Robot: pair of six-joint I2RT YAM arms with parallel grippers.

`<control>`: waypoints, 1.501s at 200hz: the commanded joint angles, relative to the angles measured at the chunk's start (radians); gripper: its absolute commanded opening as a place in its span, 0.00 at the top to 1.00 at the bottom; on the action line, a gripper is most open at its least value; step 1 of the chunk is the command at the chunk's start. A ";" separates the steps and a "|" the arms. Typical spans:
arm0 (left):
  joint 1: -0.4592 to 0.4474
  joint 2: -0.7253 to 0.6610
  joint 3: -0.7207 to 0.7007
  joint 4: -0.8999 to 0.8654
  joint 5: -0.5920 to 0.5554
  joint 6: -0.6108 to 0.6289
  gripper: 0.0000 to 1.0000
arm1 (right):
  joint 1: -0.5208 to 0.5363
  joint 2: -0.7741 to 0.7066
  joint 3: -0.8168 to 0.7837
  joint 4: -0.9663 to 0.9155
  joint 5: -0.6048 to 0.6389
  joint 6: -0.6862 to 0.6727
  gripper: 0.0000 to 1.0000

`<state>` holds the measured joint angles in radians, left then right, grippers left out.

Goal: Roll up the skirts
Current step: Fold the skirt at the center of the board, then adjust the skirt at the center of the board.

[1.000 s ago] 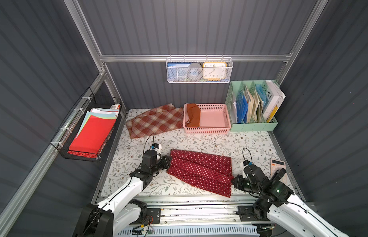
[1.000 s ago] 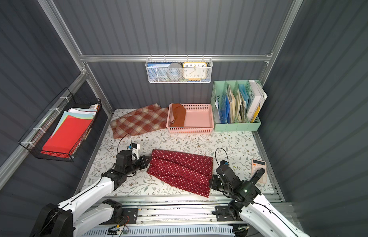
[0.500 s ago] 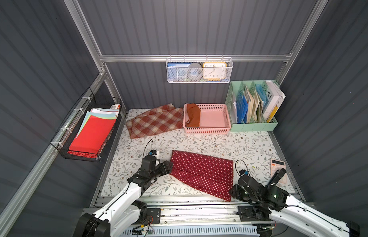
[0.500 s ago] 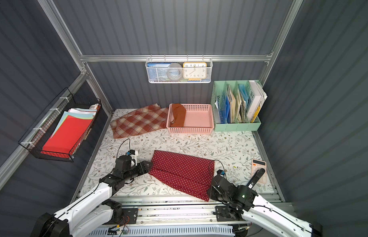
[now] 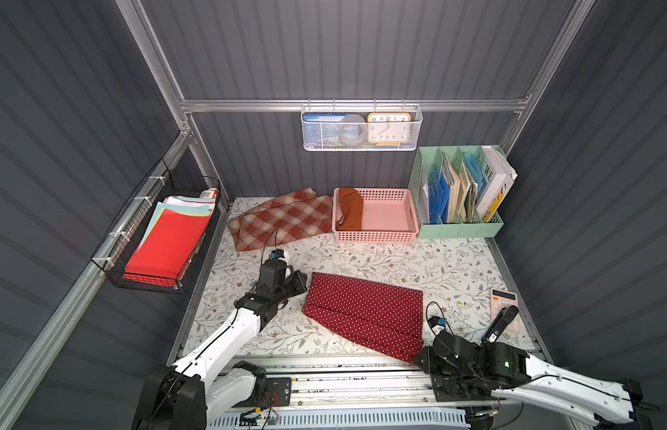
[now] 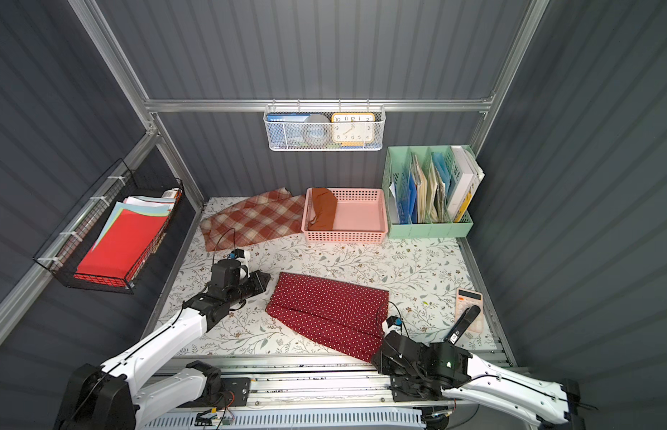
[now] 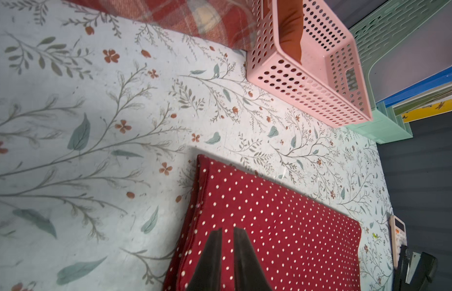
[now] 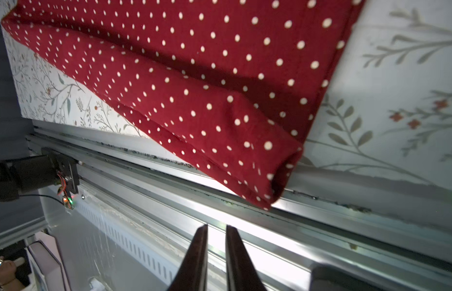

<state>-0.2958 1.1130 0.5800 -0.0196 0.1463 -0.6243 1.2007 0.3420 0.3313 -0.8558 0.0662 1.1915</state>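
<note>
Floral table (image 5: 380, 260) carries the polka-dot skirt (image 5: 363, 314), folded flat near the front edge, one corner overhanging the rail (image 8: 144, 181). Left gripper (image 7: 227, 230) sits closed at the skirt's left end. Right gripper (image 8: 217, 226), nearly closed and empty, hangs just off that corner. Farther back lie the plaid skirt (image 5: 283, 219) and, inside the pink basket (image 5: 395, 234), the rust-orange skirt (image 5: 350, 208).

Polka-dot skirt (image 5: 365, 316): flat on my table (image 5: 399, 260), near middle; near right corner overhangs the front rail (image 5: 343, 366).
Plaid skirt (image 5: 283, 219): back left, just beside the basket (image 5: 376, 236).
Plain skirt (image 5: 350, 208): in the basket, left end.
File organizer (image 5: 458, 229): just right of the basket.
Calculator (image 5: 505, 303): right table edge.
My left gripper (image 5: 301, 286): at the polka-dot skirt's left edge.
My right gripper (image 8: 216, 226): over the rail, before that corner.
</note>
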 commanded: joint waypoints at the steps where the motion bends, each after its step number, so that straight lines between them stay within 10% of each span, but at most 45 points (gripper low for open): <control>1: 0.003 0.081 0.043 0.058 0.049 0.023 0.96 | 0.025 0.003 0.101 -0.056 0.231 -0.013 0.76; 76: -0.016 0.460 0.198 0.246 0.211 -0.006 0.98 | -0.170 0.558 0.285 0.172 0.522 -0.258 0.60; 107: -0.014 0.515 0.272 0.070 0.061 -0.020 0.41 | -0.392 0.688 0.311 0.218 0.448 -0.364 0.41; 144: -0.014 0.540 0.291 -0.034 -0.040 0.012 0.33 | -0.508 0.748 0.226 0.386 0.297 -0.403 0.40; 209: -0.014 0.666 0.273 -0.027 0.079 0.047 0.45 | -0.597 0.951 0.216 0.474 0.150 -0.423 0.49; 259: -0.014 0.630 0.255 0.069 0.152 0.051 1.00 | -0.609 0.935 0.222 0.475 0.148 -0.442 1.00; 300: -0.014 0.558 0.206 0.177 0.189 0.009 1.00 | -0.676 0.965 0.299 0.478 0.182 -0.513 1.00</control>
<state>-0.3088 1.7340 0.8234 0.0887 0.2920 -0.5926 0.5652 1.2861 0.5644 -0.3836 0.2199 0.7372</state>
